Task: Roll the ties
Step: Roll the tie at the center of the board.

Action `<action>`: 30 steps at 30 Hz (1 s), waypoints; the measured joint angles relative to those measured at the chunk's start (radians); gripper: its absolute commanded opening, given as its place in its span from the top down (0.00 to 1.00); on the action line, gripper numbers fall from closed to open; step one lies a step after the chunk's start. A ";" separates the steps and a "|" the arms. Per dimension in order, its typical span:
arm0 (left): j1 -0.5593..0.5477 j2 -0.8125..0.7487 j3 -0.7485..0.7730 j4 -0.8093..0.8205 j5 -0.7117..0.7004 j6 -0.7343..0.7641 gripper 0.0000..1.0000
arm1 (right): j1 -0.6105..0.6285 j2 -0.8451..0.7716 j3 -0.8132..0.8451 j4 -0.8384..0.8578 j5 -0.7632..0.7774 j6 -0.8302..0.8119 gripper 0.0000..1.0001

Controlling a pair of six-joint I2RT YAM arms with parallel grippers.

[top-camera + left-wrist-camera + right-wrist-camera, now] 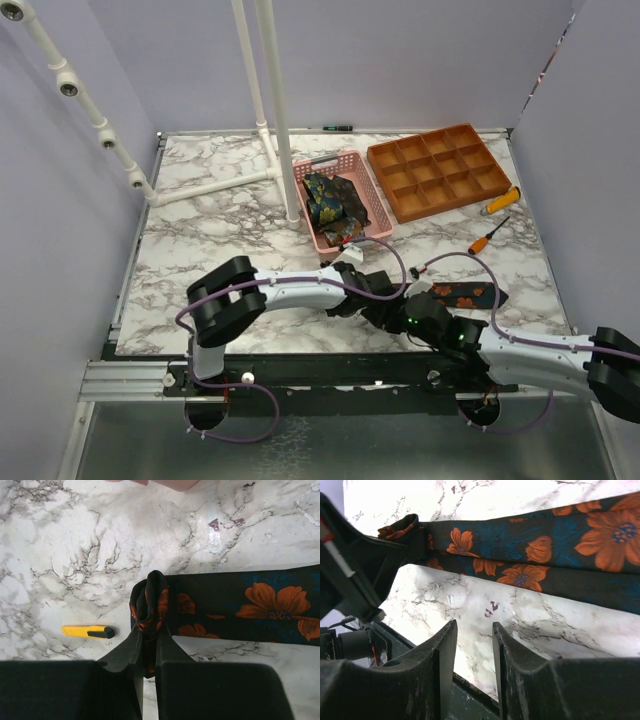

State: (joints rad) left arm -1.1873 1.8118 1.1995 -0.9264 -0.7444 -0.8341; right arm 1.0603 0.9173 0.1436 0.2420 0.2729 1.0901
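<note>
Setting: marble-patterned counter (220, 230) boxed in by pale lilac panels, with a white pipe frame (268, 100) standing towards its far left corner.
Flowered tie (240, 610): lay flat close to the counter's near edge, right of the middle, its length running towards the right edge.
Its look: dark navy-black cloth with large orange flowers and teal-blue patches. It was a long narrow strip, and one end was curled into a small, loose first turn.
Left claw (149, 636): was closed tight on that curled end, pinching the fabric edge-on between both fingers. This looked like a way to make the pinched end the core that the strip would wind around.
Right claw (474, 630): was parted and empty, low over bare marble just on the near side of the strip and touching nothing. It was probably waiting there to steady or feed the cloth.
Other ties (330, 200): were heaped loosely in a pink basket (380, 205) near the middle of the far edge. They were dark with yellow-green paisley and seemed to be waiting their turn.
Tray (440, 170): was orange, divided into compartments, and sat at the far right corner. Its compartments looked bare, and it was possibly where the rolls would go.
Tools (490, 237): were two, an orange-handled screwdriver and a yellow-orange tool, by the right edge between the tray and the strip, and apart from the cloth.
Progress: the roll was barely begun, with nearly the whole length lying unrolled.
</note>
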 measured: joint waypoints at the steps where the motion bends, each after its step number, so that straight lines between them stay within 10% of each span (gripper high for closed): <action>1: -0.007 0.038 0.028 -0.028 -0.018 -0.003 1.00 | 0.000 -0.028 -0.005 -0.024 0.007 0.004 0.61; 7: -0.042 0.183 0.140 -0.127 -0.076 -0.011 0.99 | 0.000 -0.161 -0.019 -0.184 0.048 0.028 0.61; 23: -0.072 0.182 0.192 -0.052 -0.003 0.006 0.02 | 0.000 -0.325 -0.030 -0.374 0.071 0.048 0.61; 30: -0.072 0.050 0.158 0.009 0.053 0.005 0.01 | 0.000 -0.349 -0.031 -0.408 0.070 0.050 0.56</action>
State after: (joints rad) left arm -1.2591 1.8618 1.3571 -0.9173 -0.6918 -0.8288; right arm 1.0603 0.5678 0.1127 -0.1661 0.3428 1.1400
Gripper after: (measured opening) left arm 0.989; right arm 0.412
